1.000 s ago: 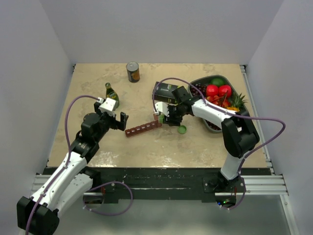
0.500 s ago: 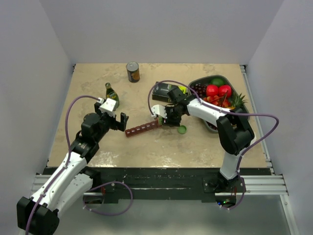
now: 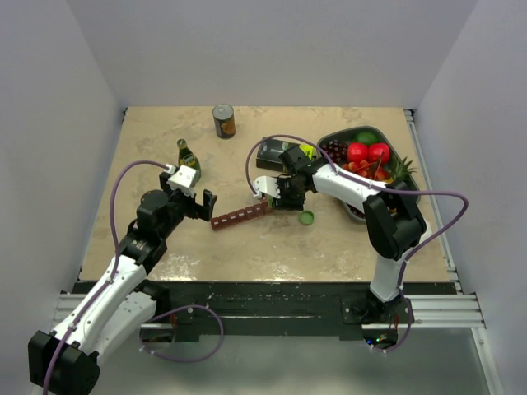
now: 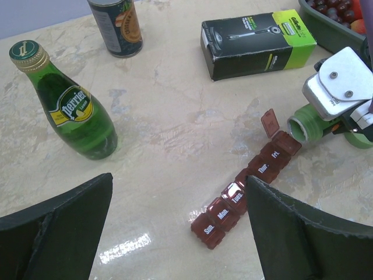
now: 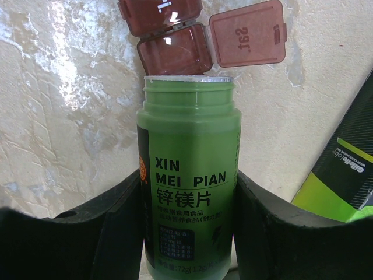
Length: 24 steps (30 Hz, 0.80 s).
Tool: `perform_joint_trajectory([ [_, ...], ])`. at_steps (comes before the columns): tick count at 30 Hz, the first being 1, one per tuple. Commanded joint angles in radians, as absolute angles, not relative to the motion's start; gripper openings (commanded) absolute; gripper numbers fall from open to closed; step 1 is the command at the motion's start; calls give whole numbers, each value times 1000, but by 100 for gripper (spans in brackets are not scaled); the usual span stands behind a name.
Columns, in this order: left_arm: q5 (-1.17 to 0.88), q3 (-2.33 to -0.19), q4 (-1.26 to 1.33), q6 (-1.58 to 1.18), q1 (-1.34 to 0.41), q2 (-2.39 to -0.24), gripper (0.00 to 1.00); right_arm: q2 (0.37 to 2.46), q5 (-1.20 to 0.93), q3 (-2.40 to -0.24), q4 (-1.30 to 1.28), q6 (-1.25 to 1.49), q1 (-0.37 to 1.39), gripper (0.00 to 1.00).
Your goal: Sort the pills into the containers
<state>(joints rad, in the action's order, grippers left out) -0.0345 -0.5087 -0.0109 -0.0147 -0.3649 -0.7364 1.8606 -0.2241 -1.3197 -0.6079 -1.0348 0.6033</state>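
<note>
Green pill bottle with black lettering on a green label, in the right gripper. Just beyond the gripper, a translucent maroon pill organizer, white-lettered. Beige marbled table.

Bright, even light falls from above, and shadows are soft and short. The overhead view shows the beige tabletop sharply. In the left wrist view a white glare patch sits at lower centre. Highlights gleam on the green glass bottle, and the left tool has dark, soft-edged fingers in the bottom corners. In the right wrist view the green pill bottle has a crisp label, and reflections streak the maroon containers at the top.
</note>
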Motion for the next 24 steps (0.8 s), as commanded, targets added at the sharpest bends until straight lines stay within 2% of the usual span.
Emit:
perform_joint_trajectory([
  [1,-49,-526,3,-6,-359,-729,100,1858,-196,-1367,-621,-1057,614,3],
  [24,-49,-528,3,-6,-359,-729,100,1876,-114,-1413,-663,-1068,653,2],
])
